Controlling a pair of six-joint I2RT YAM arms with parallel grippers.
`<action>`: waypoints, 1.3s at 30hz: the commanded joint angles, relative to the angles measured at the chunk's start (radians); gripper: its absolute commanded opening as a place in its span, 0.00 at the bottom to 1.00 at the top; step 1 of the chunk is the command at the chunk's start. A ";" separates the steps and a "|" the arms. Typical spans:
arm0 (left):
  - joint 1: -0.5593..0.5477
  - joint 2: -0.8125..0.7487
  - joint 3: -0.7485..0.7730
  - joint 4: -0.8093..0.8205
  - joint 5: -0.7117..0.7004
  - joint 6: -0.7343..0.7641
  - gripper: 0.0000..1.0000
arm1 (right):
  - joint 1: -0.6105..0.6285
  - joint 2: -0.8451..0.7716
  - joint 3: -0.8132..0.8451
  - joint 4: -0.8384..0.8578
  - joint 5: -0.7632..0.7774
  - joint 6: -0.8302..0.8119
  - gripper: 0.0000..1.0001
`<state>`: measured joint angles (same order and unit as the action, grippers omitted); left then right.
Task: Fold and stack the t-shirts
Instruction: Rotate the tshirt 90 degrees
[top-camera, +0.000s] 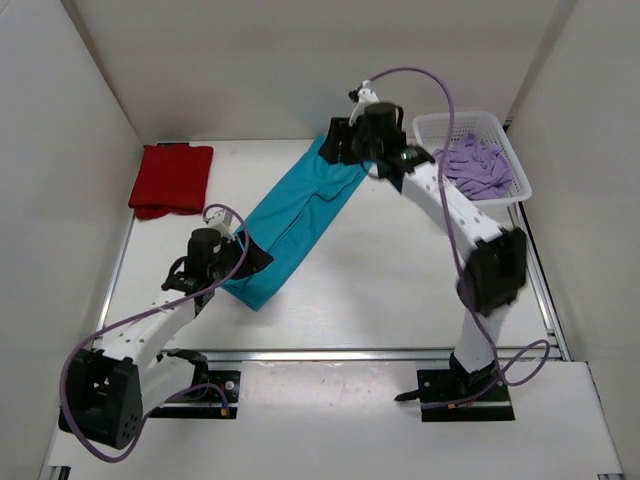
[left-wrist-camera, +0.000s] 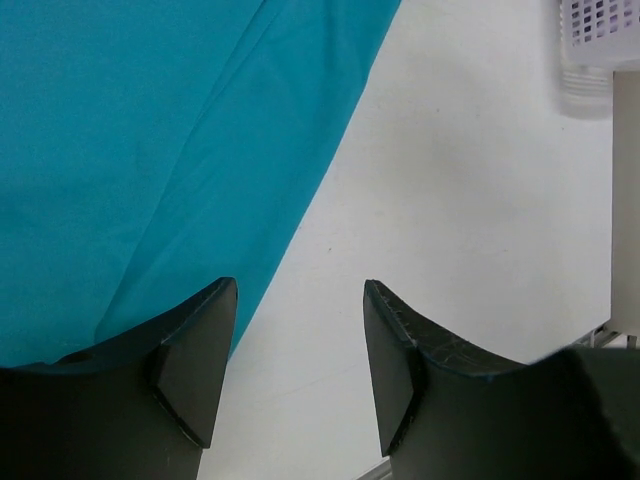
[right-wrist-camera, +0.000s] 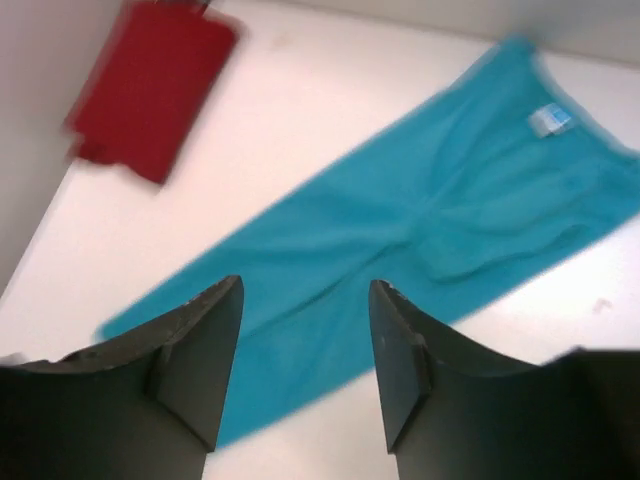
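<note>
The left fingers (left-wrist-camera: 200, 350) and right fingers (right-wrist-camera: 205, 350) are open, holding nothing; an uneven grab could bunch the blue shirt (top-camera: 300, 215)

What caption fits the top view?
Teal t-shirt lying between left gripper and right gripper; red t-shirt folded, purple t-shirt in basket.

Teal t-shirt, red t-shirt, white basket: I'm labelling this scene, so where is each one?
teal t-shirt (top-camera: 300, 215), top external view, middle of the long folded strip.
red t-shirt (top-camera: 172, 178), top external view, centre of the folded cloth.
white basket (top-camera: 465, 117), top external view, its far rim.
</note>
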<state>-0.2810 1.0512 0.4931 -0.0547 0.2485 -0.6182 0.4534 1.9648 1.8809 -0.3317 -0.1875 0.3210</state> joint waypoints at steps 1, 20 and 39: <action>0.046 -0.074 -0.021 -0.019 0.008 0.009 0.64 | 0.129 -0.173 -0.405 0.130 0.045 0.008 0.50; 0.143 -0.243 -0.044 -0.164 -0.057 0.072 0.65 | 0.433 -0.065 -0.836 0.510 0.072 0.318 0.50; -0.096 -0.206 -0.056 -0.177 -0.165 0.092 0.62 | 0.144 -0.329 -1.186 0.420 -0.191 0.193 0.01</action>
<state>-0.2752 0.8345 0.4511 -0.2512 0.1143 -0.5243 0.7013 1.7451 0.7910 0.1978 -0.2878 0.6285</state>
